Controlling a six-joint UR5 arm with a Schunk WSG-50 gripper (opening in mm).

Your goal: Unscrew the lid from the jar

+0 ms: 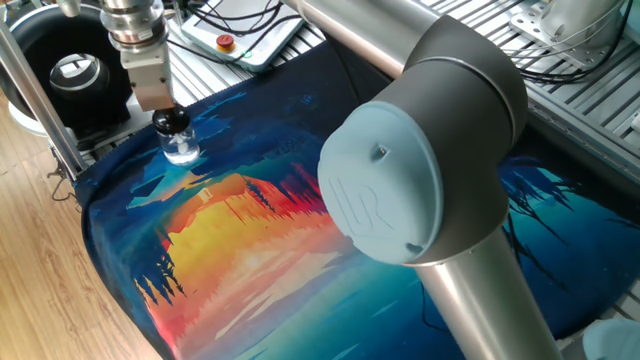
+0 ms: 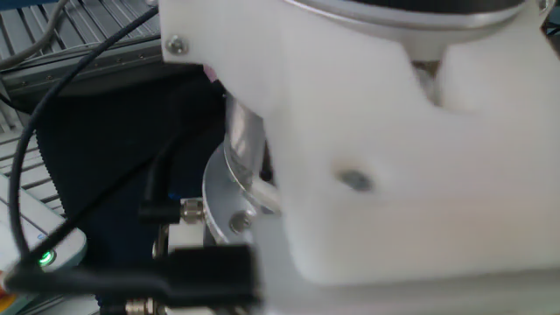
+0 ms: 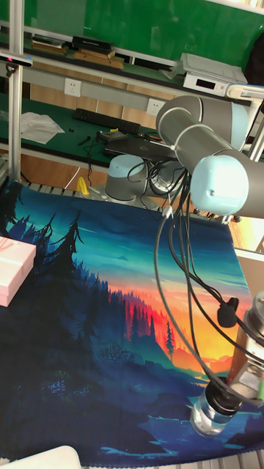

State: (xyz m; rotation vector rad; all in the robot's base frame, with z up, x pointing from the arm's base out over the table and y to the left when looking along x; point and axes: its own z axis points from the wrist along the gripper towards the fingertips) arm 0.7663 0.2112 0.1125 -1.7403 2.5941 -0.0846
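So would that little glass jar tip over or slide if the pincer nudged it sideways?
Probably slide before tipping: the jar looks squat and rounded, standing upright on the printed cloth. Clear glass suggests it is slick and breakable if knocked hard. The black lid sits on top under the pincer, so a push there might rock it.

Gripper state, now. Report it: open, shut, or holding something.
Gripper: directly above the black lid of the small glass jar; whether the fingers are clamped on the lid cannot be told from these views.
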